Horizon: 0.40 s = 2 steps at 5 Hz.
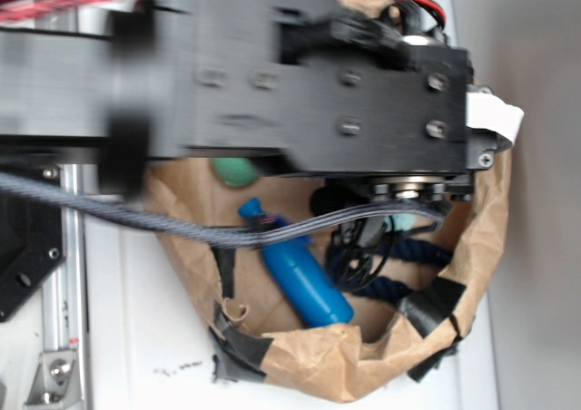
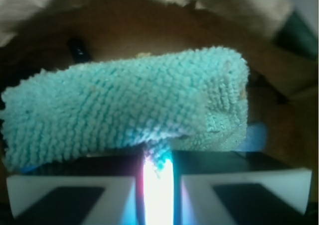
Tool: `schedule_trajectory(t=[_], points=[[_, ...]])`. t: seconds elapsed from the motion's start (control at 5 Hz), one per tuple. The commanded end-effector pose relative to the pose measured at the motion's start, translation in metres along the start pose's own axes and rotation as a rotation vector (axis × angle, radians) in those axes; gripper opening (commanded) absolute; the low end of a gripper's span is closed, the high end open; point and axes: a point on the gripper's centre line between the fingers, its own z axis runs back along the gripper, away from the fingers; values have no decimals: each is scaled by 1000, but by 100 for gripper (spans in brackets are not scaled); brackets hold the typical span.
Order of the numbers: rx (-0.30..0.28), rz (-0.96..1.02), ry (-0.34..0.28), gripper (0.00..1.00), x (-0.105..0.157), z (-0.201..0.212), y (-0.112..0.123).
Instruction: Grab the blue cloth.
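In the wrist view the blue cloth (image 2: 124, 110), pale teal and fuzzy, lies folded right across the picture, just past my fingertips. My gripper (image 2: 158, 159) is shut on a fold of its lower edge. A tuft of terry sits in the narrow bright slit between the left finger (image 2: 75, 185) and the right finger (image 2: 239, 185). The cloth hangs in front of brown paper. In the exterior view my black arm (image 1: 300, 74) covers the cloth and the fingers.
A crumpled brown paper bag (image 1: 481, 247) patched with black tape holds a glossy blue bottle (image 1: 304, 283), dark blue rope (image 1: 399, 265) and a green object (image 1: 234, 170). A grey cable (image 1: 136, 215) crosses in front. Metal rails stand at the left.
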Motion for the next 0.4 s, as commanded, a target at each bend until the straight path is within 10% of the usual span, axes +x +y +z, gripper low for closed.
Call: schedule_trajectory(t=[0.0, 0.2], points=[[-21, -33, -80, 0, -18, 27, 2], [-29, 35, -54, 0, -21, 27, 12]])
